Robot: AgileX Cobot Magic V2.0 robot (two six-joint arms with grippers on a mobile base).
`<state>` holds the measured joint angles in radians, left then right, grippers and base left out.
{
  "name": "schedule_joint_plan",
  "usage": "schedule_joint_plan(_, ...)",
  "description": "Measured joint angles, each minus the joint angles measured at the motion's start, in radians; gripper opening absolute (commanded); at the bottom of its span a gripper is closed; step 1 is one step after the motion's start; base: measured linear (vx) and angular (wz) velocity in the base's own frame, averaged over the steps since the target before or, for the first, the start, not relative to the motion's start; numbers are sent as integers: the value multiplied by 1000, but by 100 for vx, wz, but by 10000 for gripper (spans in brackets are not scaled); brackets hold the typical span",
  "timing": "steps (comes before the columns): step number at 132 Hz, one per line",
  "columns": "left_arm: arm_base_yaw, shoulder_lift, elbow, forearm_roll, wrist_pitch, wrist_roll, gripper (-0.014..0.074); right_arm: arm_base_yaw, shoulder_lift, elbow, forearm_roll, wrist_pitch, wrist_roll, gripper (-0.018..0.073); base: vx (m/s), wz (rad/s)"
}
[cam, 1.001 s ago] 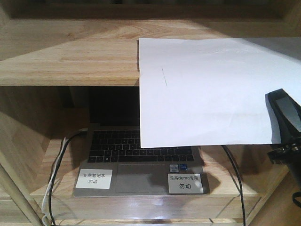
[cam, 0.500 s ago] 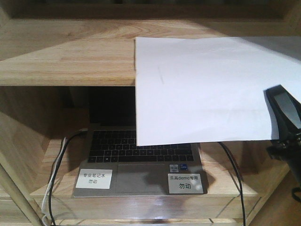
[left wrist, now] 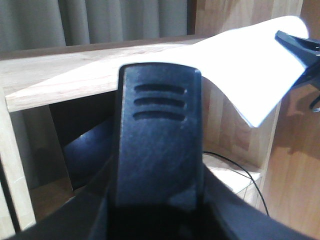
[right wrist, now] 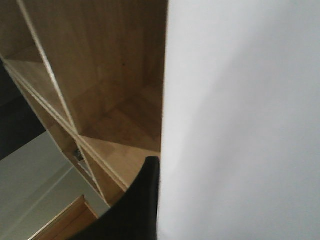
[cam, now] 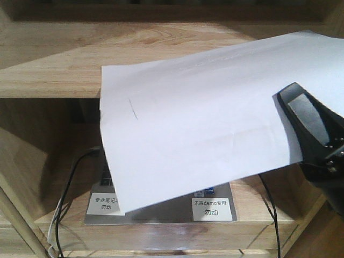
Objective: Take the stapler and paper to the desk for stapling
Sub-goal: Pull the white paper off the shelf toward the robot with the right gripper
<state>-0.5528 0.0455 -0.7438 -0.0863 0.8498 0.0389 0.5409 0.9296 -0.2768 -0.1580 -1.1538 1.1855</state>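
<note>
- Your right gripper (cam: pixel 303 121) is clamped on the right edge of the paper (cam: pixel 199 123), with its upper finger lying flat on top of the sheet.
- The paper is off the shelf board (cam: pixel 64 64) and hangs in the air in front of it. It is tilted, high at the right and far corner, low at the near left corner.
- A short pencil line (cam: pixel 133 109) shows near the sheet's left edge.
- The sheet hides most of the laptop (cam: pixel 161 212) on the lower shelf. You see only the laptop's near edge and two white labels (cam: pixel 210 209).
- In your left wrist view the black stapler (left wrist: pixel 160 140) stands upright, three grooves near its top. Your left gripper (left wrist: pixel 160 215) is closed around its base.
</note>
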Motion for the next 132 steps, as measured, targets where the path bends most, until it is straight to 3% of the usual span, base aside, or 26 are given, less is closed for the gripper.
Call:
schedule_joint_plan(23, 0, 0, 0, 0, 0, 0, -6, -21, -71, 0, -32, 0, 10, -6, 0, 0)
schedule_joint_plan(53, 0, 0, 0, 0, 0, 0, -6, -140, -213, 0, -118, 23, 109, -6, 0, 0)
schedule_joint_plan(72, 0, 0, 0, 0, 0, 0, -6, -205, -315, 5, -171, 108, 182, -6, 0, 0)
schedule_joint_plan(112, 0, 0, 0, 0, 0, 0, -6, -341, -508, 177, -136, 135, 315, -6, 0, 0)
schedule_joint_plan(132, 0, 0, 0, 0, 0, 0, -6, -358, -592, 198, -135, 121, 336, -6, 0, 0)
